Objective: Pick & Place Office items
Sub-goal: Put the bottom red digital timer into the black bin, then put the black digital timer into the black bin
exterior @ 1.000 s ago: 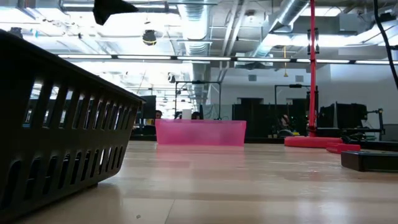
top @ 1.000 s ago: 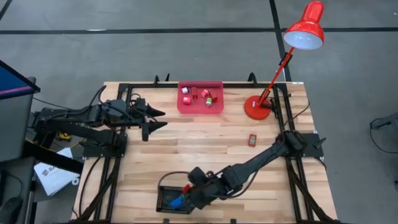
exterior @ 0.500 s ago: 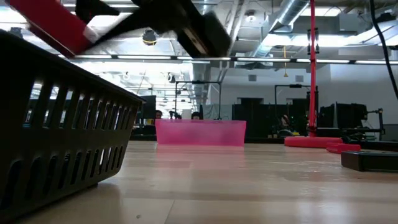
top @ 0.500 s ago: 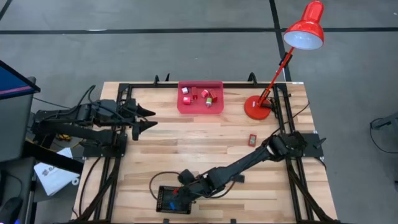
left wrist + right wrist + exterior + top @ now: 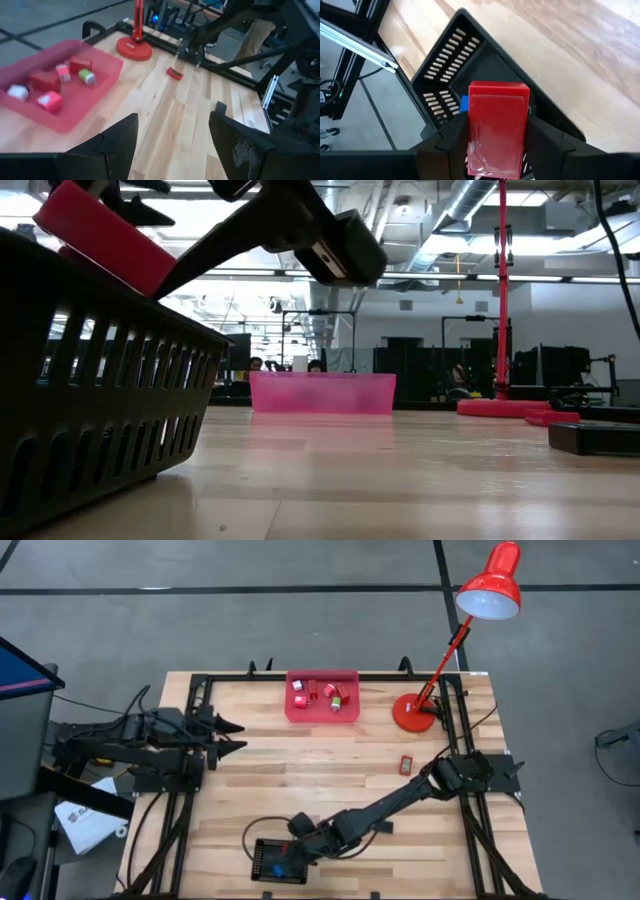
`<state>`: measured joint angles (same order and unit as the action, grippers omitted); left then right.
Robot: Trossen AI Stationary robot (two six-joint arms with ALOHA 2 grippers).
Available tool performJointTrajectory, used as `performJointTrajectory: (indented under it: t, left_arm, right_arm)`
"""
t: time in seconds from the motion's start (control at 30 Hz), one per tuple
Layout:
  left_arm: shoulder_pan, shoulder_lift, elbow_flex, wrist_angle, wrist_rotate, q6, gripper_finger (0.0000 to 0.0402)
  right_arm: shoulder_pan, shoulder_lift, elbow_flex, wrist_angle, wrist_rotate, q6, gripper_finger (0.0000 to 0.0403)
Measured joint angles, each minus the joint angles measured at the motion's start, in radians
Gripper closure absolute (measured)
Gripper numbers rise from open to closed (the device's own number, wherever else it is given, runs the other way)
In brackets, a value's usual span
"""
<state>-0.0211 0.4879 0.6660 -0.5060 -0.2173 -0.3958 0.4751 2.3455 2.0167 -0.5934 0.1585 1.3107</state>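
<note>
We see even, bright overhead light on the wooden table [image 5: 330, 770], with only soft, short shadows. At table height, ceiling lights [image 5: 560, 277] glare white and reflect along the boards. The black basket [image 5: 90, 370] up close is dark against that brightness. In the left wrist view the pink tray [image 5: 95, 95] is soft and smeared. The red block [image 5: 497, 127] looks sharp.

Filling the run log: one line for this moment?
right pincer: shut on red block, above black basket | left pincer: open, idle | pink tray: items inside
</note>
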Motion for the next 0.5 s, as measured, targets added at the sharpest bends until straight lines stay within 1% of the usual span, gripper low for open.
performJointTrajectory:
  t: [0.13, 0.33, 0.4, 0.5]
  left_arm:
    - [0.000, -0.054, -0.102, 0.060, 0.021, -0.048, 0.0161]
    - [0.000, -0.157, -0.231, 0.269, 0.033, -0.056, 0.0161]
    - [0.000, -0.193, -0.268, 0.286, 0.024, -0.055, 0.0161]
    - [0.000, -0.239, -0.314, 0.282, 0.024, -0.055, 0.0161]
  right_arm:
    - [0.000, -0.003, 0.000, 0.002, 0.041, -0.009, 0.0231]
    - [0.000, -0.007, 0.001, 0.024, 0.052, 0.027, 0.0172]
    - [0.001, -0.007, 0.001, 0.028, 0.053, 0.048, 0.0157]
    - [0.005, -0.010, 0.001, 0.019, 0.067, 0.052, 0.0146]
